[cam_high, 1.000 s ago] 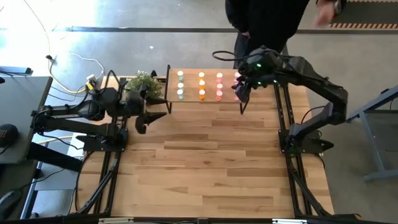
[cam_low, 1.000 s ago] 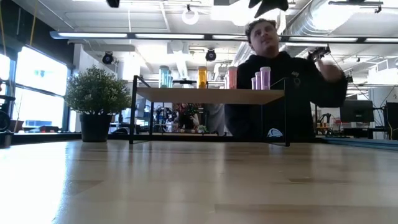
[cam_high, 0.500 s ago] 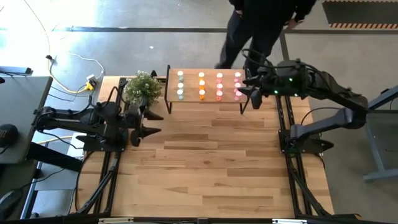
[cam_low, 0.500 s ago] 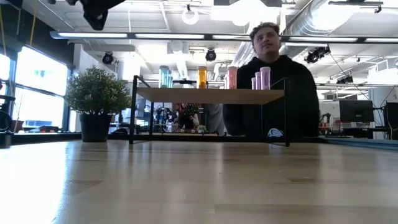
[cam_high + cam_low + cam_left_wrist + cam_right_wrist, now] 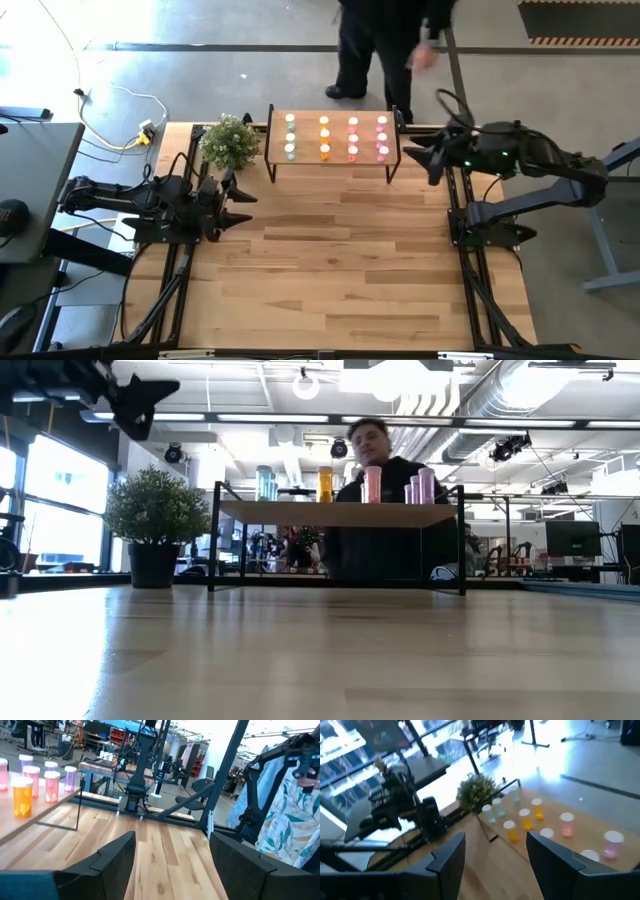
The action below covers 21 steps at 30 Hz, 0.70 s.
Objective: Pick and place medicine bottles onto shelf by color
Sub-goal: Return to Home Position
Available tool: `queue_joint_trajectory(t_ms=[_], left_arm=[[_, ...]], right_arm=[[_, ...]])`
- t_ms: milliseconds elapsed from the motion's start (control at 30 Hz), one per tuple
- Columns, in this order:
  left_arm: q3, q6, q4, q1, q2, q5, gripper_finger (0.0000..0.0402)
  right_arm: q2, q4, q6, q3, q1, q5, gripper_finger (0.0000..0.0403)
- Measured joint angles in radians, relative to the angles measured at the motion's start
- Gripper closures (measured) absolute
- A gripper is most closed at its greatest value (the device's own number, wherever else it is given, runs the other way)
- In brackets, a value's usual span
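Fingers (image 5: 116, 857) of left gripper (image 5: 238, 200) spread wide, nothing betw. them. Gripper sits over left side of table (image 5: 330, 270), near potted plant (image 5: 230, 140). Right gripper (image 5: 425, 160) part open, empty (wrist view shows bare gap). It hangs just off right end of shelf (image 5: 307, 142), not touching. Medicine bottles (image 5: 352, 138) stand on shelf in four columns by colour. High view, L to R: pale green, orange, red-pink, pink. Person (image 5: 385, 40) beyond far edge of table.
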<state>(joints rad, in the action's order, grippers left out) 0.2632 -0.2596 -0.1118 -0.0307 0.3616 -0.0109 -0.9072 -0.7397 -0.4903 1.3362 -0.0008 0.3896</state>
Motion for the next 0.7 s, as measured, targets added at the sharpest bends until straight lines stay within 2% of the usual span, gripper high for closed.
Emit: queue_joint_trajectory(t_ms=[233,433,700], left_arm=[[-0.106,-0.011,-0.011,-0.002,-0.067,0.03,0.0158],[-0.167,-0.027,-0.032,-0.002,-0.105,0.074,0.0158],[-0.253,-0.037,-0.151,-0.002,-0.111,0.157,0.0158]], right_arm=[[0.181,0.127,0.025,-0.157,0.023,0.059,0.0201],[0.358,0.145,0.019,-0.266,0.022,0.081,0.0201],[0.587,0.162,0.02,-0.404,0.022,0.081,0.0201]])
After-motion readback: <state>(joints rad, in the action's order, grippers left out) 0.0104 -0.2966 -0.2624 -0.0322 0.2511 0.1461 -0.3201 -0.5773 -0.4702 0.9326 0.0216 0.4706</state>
